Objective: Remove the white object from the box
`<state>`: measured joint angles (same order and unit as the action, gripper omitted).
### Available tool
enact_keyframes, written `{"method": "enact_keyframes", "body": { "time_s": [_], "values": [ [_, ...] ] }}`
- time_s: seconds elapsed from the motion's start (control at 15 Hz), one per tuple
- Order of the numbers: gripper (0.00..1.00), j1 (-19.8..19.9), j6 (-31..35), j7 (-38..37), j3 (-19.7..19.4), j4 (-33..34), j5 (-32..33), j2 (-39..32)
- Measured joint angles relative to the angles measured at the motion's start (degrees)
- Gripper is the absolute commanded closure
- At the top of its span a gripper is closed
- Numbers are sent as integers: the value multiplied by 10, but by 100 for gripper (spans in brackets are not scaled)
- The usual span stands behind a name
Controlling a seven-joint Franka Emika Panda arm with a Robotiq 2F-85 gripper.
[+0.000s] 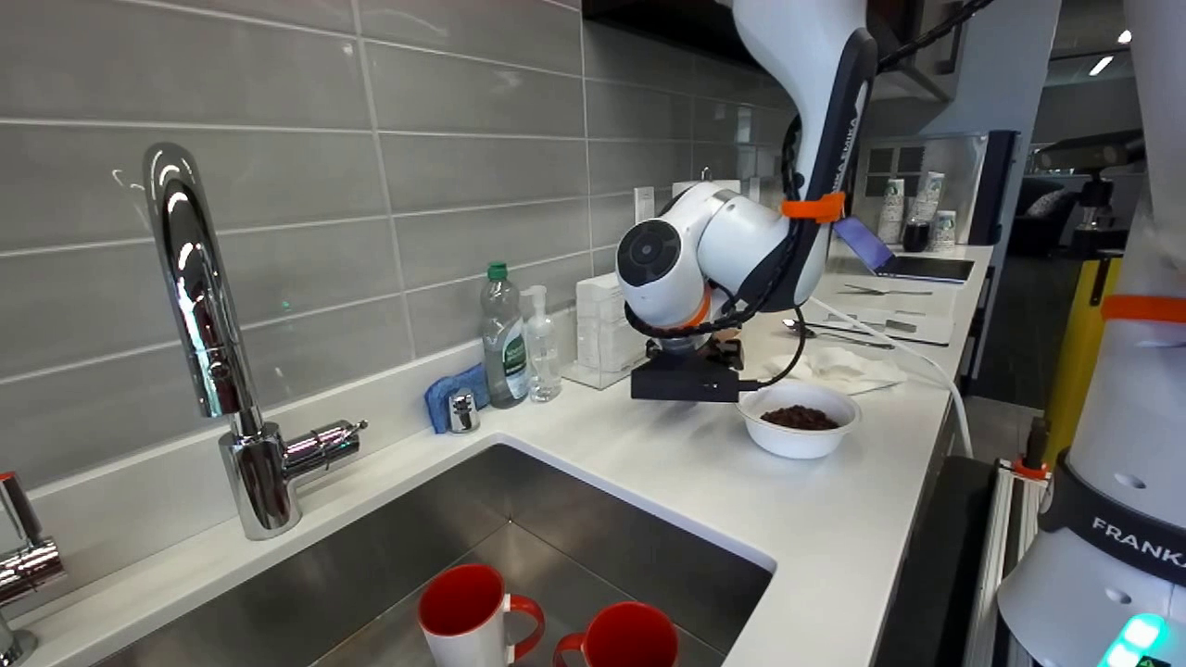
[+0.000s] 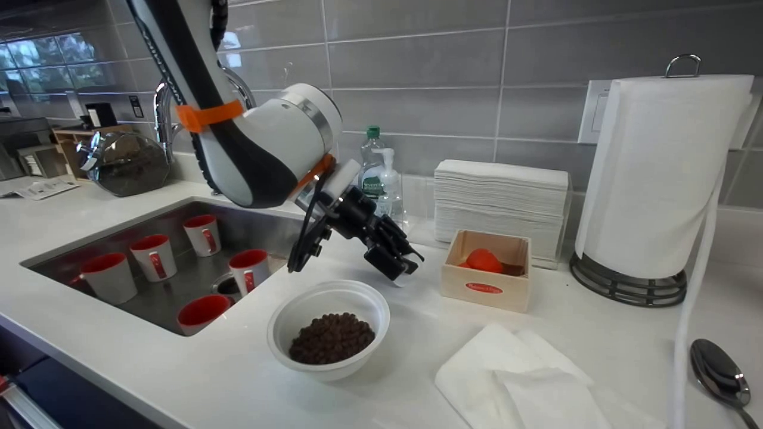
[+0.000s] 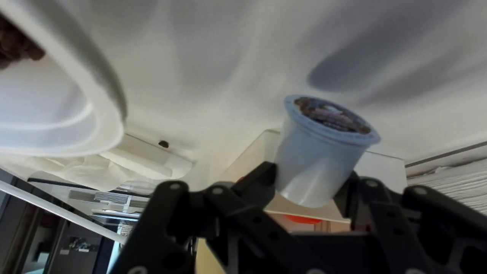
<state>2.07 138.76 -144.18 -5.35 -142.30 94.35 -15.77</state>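
The gripper [image 3: 304, 187] clamps the white cup [image 3: 319, 160], its jaws spaced to the cup's width, above the counter [image 2: 414, 348] and outside the wooden box [image 2: 498, 298].

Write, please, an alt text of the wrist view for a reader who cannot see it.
The gripper holds a small white cup with a printed lid. A box with something red is partly hidden behind them; at the left edge, the frame cuts off a white bowl of brown pieces.
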Motion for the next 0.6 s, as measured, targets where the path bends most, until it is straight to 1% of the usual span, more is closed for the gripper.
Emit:
{"method": "enact_keyframes", "body": {
  "time_s": [0.07, 0.13, 0.2, 0.4, 0.47, 0.6],
  "values": [
    [40, 1, -6, -7, 2, 0, 12, -3],
    [39, 2, -13, -12, 5, 1, 22, -5],
    [34, 2, -19, -17, 7, 1, 29, -6],
    [6, 4, -26, -20, 15, 1, 33, -7],
    [0, 5, -26, -20, 18, 1, 33, -7],
    [0, 7, -26, -22, 23, 1, 33, -7]
  ]
}}
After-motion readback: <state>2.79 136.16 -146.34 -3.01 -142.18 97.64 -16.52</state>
